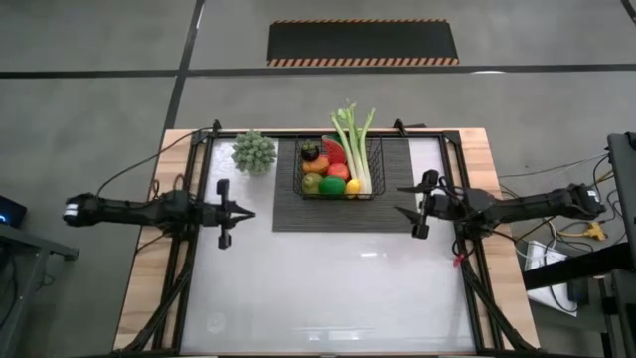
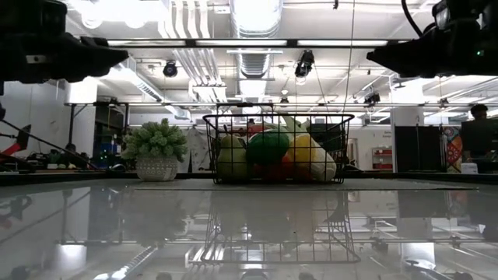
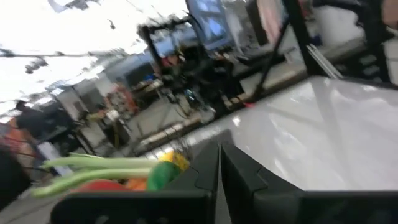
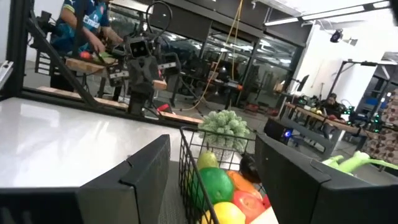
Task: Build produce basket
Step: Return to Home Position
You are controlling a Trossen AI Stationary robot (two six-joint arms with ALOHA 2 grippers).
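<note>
The black wire basket (image 1: 338,169) stands on a dark ribbed mat (image 1: 393,214) at the table's far middle. It holds the produce: a red apple (image 1: 338,171), a lime (image 1: 332,185), a lemon (image 1: 353,186), an orange piece (image 1: 316,164), a dark fruit (image 1: 311,151) and the long celery (image 1: 356,139), whose leafy end sticks out past the far rim. My left gripper (image 1: 250,212) hovers shut, left of the mat. My right gripper (image 1: 400,200) hovers open at the mat's right edge, its fingers pointing toward the basket (image 4: 205,180).
A small potted green plant (image 1: 253,151) stands left of the basket near the far edge. The white tabletop (image 1: 328,288) stretches out near of the mat. Arm frames run along both table sides (image 1: 189,249).
</note>
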